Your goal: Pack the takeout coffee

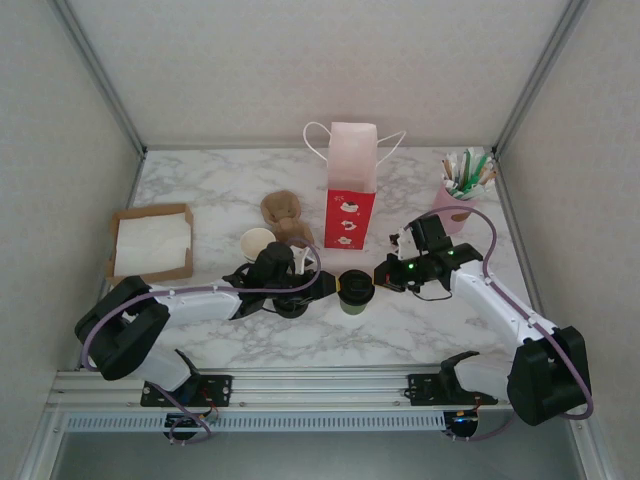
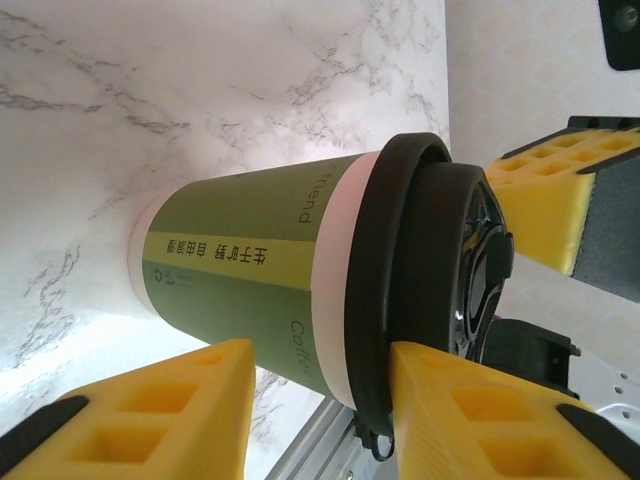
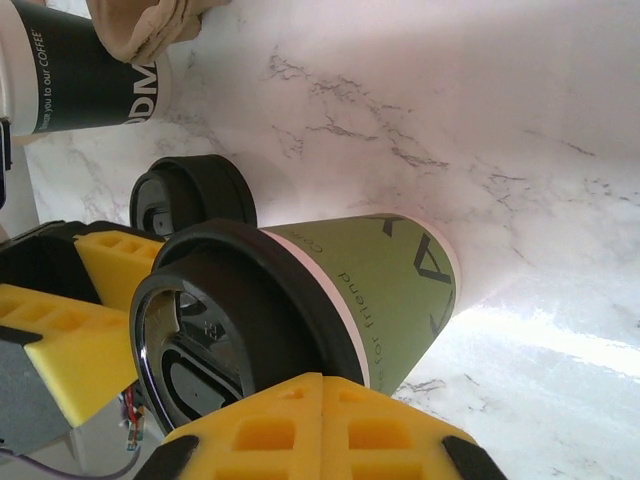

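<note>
From above, the coffee cup (image 1: 355, 290) stands on the table (image 1: 225, 185) between the left claw (image 1: 322, 288) and right claw (image 1: 383, 275); a push high on its lid (image 1: 355, 285) could tip it. Left wrist: the left claw (image 2: 320, 420) partly spread, one pad (image 2: 480, 420) at the lid's rim, holding nothing. Right wrist: the right claw (image 3: 320, 430) pressed together, empty, beside the cup.

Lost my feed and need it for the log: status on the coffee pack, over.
Left pincer open, close to olive-green paper cup with black lid, upright on marble table. Right pincer shut, empty, beside it. Loose black plastic lid close by.
</note>
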`<act>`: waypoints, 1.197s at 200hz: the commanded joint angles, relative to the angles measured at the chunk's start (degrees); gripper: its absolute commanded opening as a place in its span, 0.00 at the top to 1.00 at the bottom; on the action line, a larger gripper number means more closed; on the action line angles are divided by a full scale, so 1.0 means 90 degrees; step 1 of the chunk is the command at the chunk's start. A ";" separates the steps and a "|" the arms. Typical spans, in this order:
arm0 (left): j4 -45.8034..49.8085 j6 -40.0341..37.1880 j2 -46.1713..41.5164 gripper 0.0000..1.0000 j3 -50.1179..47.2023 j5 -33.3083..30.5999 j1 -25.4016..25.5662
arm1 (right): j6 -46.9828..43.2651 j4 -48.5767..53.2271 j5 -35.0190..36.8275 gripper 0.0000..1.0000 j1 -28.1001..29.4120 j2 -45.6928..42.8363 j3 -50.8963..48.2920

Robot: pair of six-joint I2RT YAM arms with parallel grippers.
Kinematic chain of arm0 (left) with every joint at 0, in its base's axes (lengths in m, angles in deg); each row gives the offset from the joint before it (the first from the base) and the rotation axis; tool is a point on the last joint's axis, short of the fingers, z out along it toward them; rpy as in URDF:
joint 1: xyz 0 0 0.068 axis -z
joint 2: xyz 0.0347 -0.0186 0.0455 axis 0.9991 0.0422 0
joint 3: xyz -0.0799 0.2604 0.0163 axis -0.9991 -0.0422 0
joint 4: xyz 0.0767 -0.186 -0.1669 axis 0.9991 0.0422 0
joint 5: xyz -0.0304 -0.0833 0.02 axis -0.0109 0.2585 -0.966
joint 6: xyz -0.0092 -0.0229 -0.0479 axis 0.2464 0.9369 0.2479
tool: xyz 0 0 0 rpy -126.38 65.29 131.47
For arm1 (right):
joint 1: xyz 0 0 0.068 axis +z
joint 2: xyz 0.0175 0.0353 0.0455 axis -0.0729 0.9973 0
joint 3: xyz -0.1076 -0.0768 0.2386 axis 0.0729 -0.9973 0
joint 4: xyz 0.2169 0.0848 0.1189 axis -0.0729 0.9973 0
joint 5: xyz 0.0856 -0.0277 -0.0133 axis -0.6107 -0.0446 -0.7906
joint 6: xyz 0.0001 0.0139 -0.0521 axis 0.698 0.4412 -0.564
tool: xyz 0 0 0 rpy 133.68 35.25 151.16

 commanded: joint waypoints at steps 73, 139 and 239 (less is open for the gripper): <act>0.0741 -0.0033 -0.0452 0.45 0.0087 -0.0201 0.0293 | -0.0239 0.0063 0.0202 1.00 0.0068 0.0773 0.0779; 0.0962 -0.0117 -0.0714 0.44 0.0147 -0.0322 0.0218 | -0.0302 0.0529 0.0686 1.00 -0.0001 0.0344 0.0910; 0.0500 -0.0284 -0.0232 0.57 0.0319 0.0511 -0.0295 | -0.0001 0.0373 -0.0085 1.00 0.0004 -0.0410 0.0024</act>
